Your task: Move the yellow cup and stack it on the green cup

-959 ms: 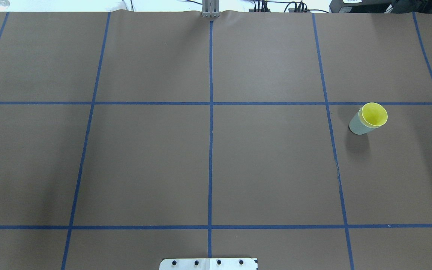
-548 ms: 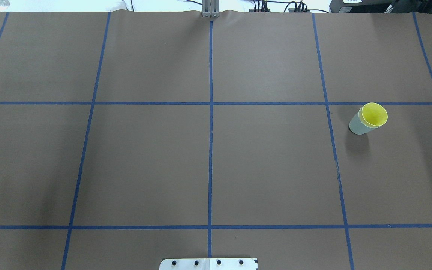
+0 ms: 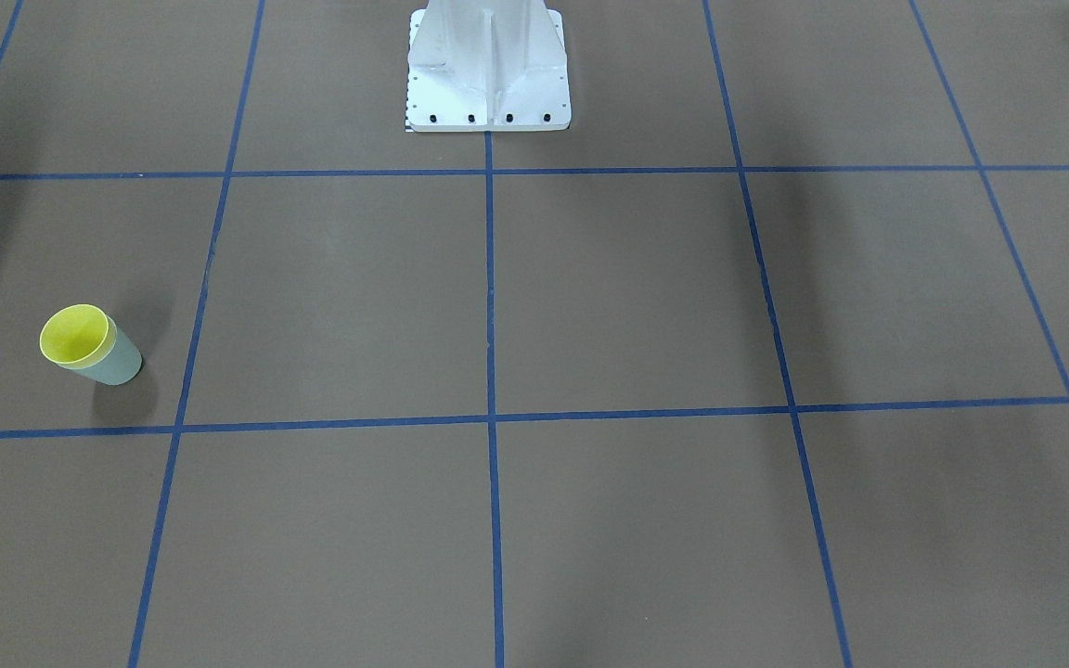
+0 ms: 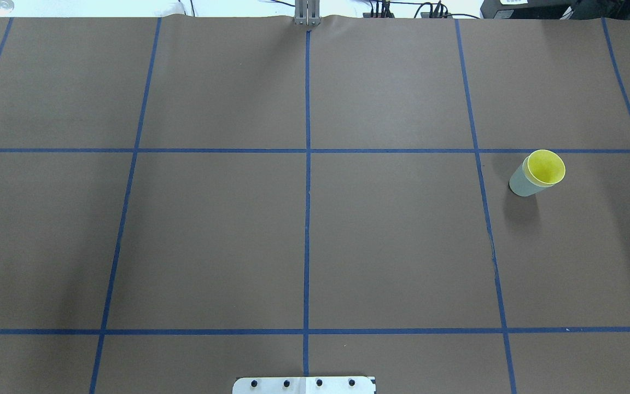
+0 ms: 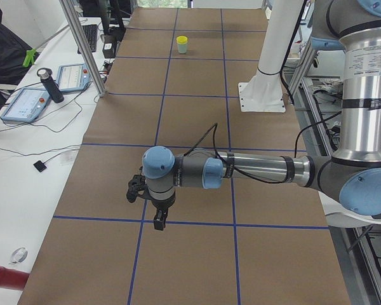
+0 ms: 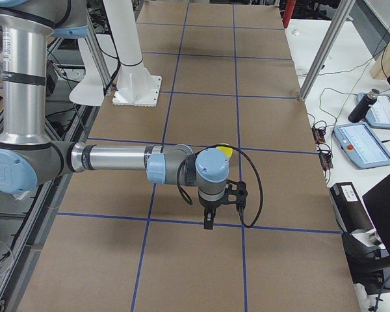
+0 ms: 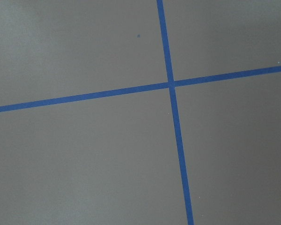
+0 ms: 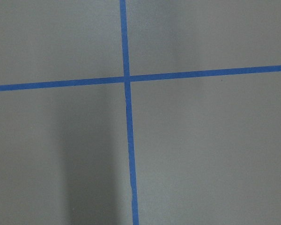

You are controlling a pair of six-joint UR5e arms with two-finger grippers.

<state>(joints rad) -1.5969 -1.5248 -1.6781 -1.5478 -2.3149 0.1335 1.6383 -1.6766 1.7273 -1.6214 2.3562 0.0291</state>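
Two cups, already nested: the yellow cup [image 4: 546, 166] sits inside the green cup [image 4: 520, 186]. Both are plain and upright, mouths up, long axis vertical, on the robot's right side of the counter [image 4: 211, 235]. The left tool [image 5: 155, 219] and right tool [image 6: 208, 221] both point straight down over the blue tape lines [image 4: 307, 219], touching neither cup. Only the side views catch them, so can't tell how wide either one is.

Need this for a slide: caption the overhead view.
Yellow cup nested in green cup, standing upright on the blue-gridded table, right side.
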